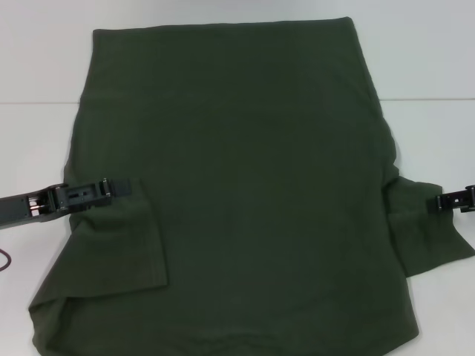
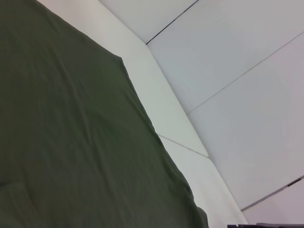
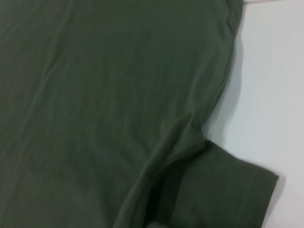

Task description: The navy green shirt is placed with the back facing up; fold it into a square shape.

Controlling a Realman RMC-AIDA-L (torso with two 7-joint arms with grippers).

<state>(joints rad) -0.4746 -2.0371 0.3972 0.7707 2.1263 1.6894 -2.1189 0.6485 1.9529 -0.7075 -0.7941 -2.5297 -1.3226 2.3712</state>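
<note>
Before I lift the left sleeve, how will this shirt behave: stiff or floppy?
Probably floppy: the navy green shirt lies flat with soft wrinkles, and its left sleeve is already folded over limply. Lifted at one point, it will likely drape and sag. The matte fabric looks unlikely to slip on the white table, so pushing it may bunch it.

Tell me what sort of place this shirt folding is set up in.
Probably a lab or test workbench, not a home. The navy green shirt lies on a bare white table of seamed panels, with nothing else around. The left claw and right claw sit at the sleeves.
</note>
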